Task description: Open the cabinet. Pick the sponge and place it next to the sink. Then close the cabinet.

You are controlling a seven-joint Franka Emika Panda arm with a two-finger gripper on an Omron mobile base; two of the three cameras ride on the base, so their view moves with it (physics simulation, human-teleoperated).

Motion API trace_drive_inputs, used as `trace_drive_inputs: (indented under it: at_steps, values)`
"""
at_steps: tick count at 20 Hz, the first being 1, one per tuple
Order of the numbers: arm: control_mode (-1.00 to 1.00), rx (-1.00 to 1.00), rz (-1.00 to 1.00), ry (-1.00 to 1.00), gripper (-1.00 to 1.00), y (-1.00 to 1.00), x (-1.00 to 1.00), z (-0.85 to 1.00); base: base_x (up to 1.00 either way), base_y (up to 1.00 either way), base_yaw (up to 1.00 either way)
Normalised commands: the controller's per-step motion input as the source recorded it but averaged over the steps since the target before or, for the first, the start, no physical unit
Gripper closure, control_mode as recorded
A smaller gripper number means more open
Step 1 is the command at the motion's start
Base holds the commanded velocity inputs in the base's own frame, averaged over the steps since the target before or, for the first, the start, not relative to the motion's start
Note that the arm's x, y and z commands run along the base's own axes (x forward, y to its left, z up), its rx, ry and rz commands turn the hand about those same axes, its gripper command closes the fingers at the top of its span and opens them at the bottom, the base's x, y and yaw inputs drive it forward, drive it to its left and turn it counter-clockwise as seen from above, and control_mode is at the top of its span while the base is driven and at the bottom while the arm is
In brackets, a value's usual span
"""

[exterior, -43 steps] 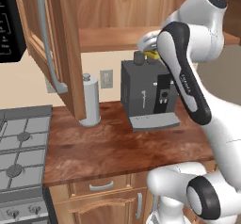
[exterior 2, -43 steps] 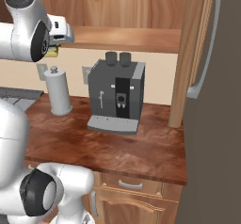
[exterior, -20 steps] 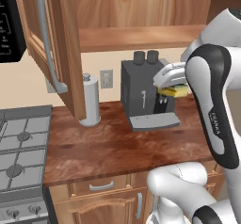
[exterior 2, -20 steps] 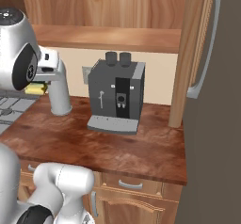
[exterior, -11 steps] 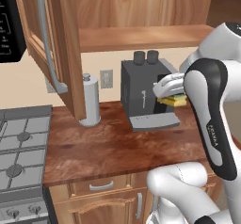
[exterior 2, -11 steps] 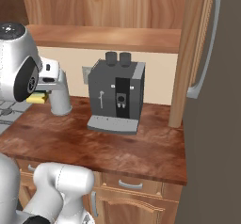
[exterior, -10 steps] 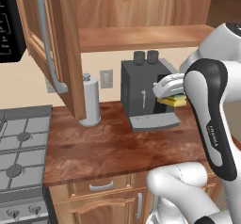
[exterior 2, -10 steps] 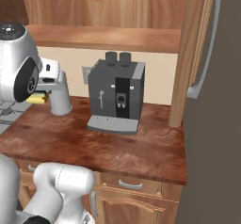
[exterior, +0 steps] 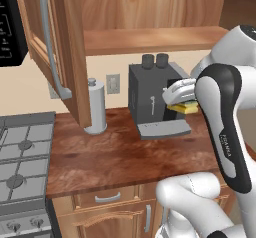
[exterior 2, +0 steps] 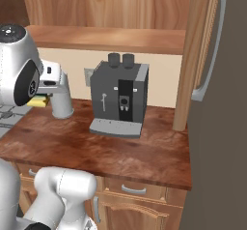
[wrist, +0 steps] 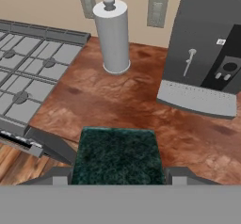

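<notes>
A: Right now the hand [wrist: 117, 173] is clamped on the sponge [wrist: 117, 157], its two fingers [wrist: 59, 175] pressed against the sponge's opposite sides. The dark green scrub face looks toward the hand camera, and the sponge is carried in the air above the wooden worktop [wrist: 141, 119], not resting on anything.

B: From the left base camera the sponge [exterior: 184, 108] shows its yellow body under the white hand [exterior: 179, 96], just in front of the coffee machine [exterior: 152, 99]. How would it handle?

A: Likely very light and soft. It should squash a little under the fingers, so a grip across the middle of its sides, as here, looks sound. The rough face probably helps against slipping.

B: And farther off?

A: Beyond the sponge sits the paper towel roll [wrist: 113, 35], upright on the worktop, with the stove [wrist: 28, 72] beside it and wall outlets [wrist: 156, 11] behind. Higher up, the cabinet [exterior: 150, 12] stands open, its door [exterior: 55, 52] swung out with the long grey handle [exterior: 50, 42] showing.

B: No sink can be seen, so the placing spot cannot be judged yet, and the cabinet is not yet closed.
</notes>
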Motion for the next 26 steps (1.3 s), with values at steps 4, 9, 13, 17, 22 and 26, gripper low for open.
trace_drive_inputs:
  at_steps: [4, 9, 13, 17, 22, 26]
  values:
    - [-1.00, 0.00, 0.00, 0.00, 1.00, 0.00, 0.00, 0.00, 0.00, 0.00, 0.00]
    - [-1.00, 0.00, 0.00, 0.00, 1.00, 0.00, 0.00, 0.00, 0.00, 0.00, 0.00]
    - [-1.00, 0.00, 0.00, 0.00, 1.00, 0.00, 0.00, 0.00, 0.00, 0.00, 0.00]
    - [1.00, 0.00, 0.00, 0.00, 1.00, 0.00, 0.00, 0.00, -0.08, 0.00, 0.00]
    - [1.00, 0.00, 0.00, 0.00, 1.00, 0.00, 0.00, 0.00, -0.78, -0.08, 0.00]
    - [1.00, 0.00, 0.00, 0.00, 1.00, 0.00, 0.00, 0.00, -0.68, -0.04, 0.00]
